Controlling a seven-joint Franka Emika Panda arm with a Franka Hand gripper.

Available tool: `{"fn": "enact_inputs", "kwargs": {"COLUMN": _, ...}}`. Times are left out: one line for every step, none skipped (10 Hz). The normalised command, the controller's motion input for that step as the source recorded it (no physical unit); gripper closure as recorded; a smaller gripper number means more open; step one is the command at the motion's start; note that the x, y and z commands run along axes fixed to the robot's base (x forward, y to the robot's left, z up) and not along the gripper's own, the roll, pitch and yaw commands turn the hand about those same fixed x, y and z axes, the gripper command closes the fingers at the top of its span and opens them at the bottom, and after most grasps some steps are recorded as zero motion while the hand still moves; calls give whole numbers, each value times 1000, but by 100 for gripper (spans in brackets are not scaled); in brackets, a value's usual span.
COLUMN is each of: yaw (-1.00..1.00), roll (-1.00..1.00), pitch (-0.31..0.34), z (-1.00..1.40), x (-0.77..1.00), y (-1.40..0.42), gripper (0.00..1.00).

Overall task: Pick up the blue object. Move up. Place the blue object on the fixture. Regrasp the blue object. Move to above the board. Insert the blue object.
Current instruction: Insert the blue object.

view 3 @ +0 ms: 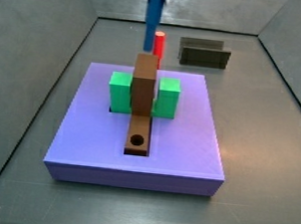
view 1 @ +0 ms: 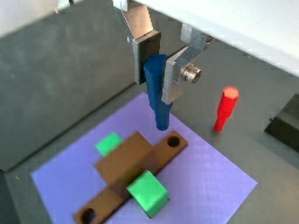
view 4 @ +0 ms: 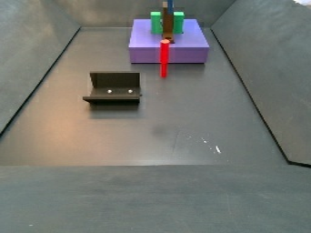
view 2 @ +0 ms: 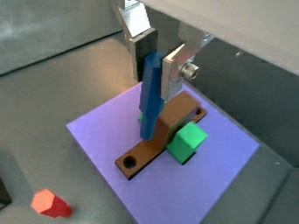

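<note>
Already the tool (view 1: 156, 63) is clamped on the blue object (view 1: 156, 86), its silver fingers (view 1: 176, 73) pressing the upper part of the peg, upper centre in both wrist views. The peg hangs upright, long axis vertical, its free lower end pointing down at the board (view 1: 205, 179).

What matters for the insertion is how that lower tip sits against the round hole (view 1: 174, 140) in the brown strip (view 1: 131, 171). In a wrist view the tip shows just up and left of the hole, apart from it; in a side view the peg (view 3: 156, 5) is at top centre, with the hole (view 3: 137, 141) well below in the frame, at the strip's near end. Judging by this, the tip needs a small sideways correction before descending.

The hole looks empty. The fixture (view 4: 112, 87) left of centre carries nothing; the red peg (view 1: 225, 106) stands off the board.
</note>
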Motion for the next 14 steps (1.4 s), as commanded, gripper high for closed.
{"fn": "enact_inputs", "kwargs": {"yaw": 43, "roll": -310, "pitch": 0, "z": -571, "x": 166, "y": 209, "gripper": 100}}
{"fn": "enact_inputs", "kwargs": {"yaw": 14, "roll": -344, "pitch": 0, "z": -491, "x": 69, "y": 140, "gripper": 100}}
{"fn": "enact_inputs", "kwargs": {"yaw": 74, "roll": -254, "pitch": 0, "z": -277, "x": 40, "y": 26, "gripper": 100}}
{"fn": "enact_inputs", "kwargs": {"yaw": 0, "roll": 0, "pitch": 0, "z": 171, "x": -63, "y": 77, "gripper": 100}}
{"fn": "enact_inputs", "kwargs": {"yaw": -49, "roll": -244, "pitch": 0, "z": 757, "x": 0, "y": 249, "gripper": 100}}
{"fn": "enact_inputs", "kwargs": {"yaw": 0, "roll": -164, "pitch": -37, "z": -46, "x": 414, "y": -663, "gripper": 100}}
{"fn": "enact_inputs", "kwargs": {"yaw": 143, "roll": -179, "pitch": 0, "z": -214, "x": 794, "y": -474, "gripper": 100}}
{"fn": "enact_inputs", "kwargs": {"yaw": 394, "roll": -93, "pitch": 0, "z": -149, "x": 757, "y": -246, "gripper": 100}}
{"fn": "enact_inputs", "kwargs": {"yaw": 551, "roll": 0, "pitch": 0, "z": 0, "x": 597, "y": -277, "gripper": 100}}
{"fn": "enact_inputs", "kwargs": {"yaw": 537, "roll": 27, "pitch": 0, "z": 423, "x": 414, "y": -429, "gripper": 100}}
{"fn": "enact_inputs", "kwargs": {"yaw": 517, "roll": 0, "pitch": 0, "z": 666, "x": 283, "y": -474, "gripper": 100}}
{"fn": "enact_inputs", "kwargs": {"yaw": 583, "roll": -106, "pitch": -80, "z": 817, "x": -77, "y": -251, "gripper": 100}}
{"fn": "enact_inputs", "kwargs": {"yaw": 520, "roll": 27, "pitch": -34, "z": 497, "x": -220, "y": -469, "gripper": 100}}
{"fn": "enact_inputs", "kwargs": {"yaw": 369, "roll": 166, "pitch": -111, "z": 134, "x": -303, "y": -643, "gripper": 100}}
